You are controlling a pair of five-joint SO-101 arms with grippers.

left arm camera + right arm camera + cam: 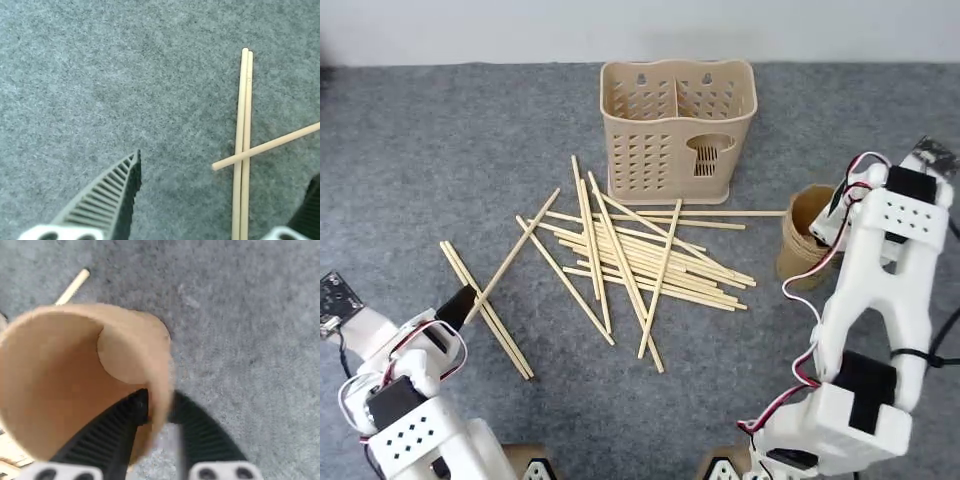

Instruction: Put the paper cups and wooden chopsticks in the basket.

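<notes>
Brown paper cup [805, 240] sits near the basket [678, 130]. The right hand [159, 402] grips its rim, one finger inside and one outside. The left hand [225, 172] is wide open above three wooden chopsticks [243, 125] on the grey bench [440, 150].

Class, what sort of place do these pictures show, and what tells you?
Probably a robot test bench: two white robot arms at a grey mat, chopsticks scattered before a basket.
</notes>
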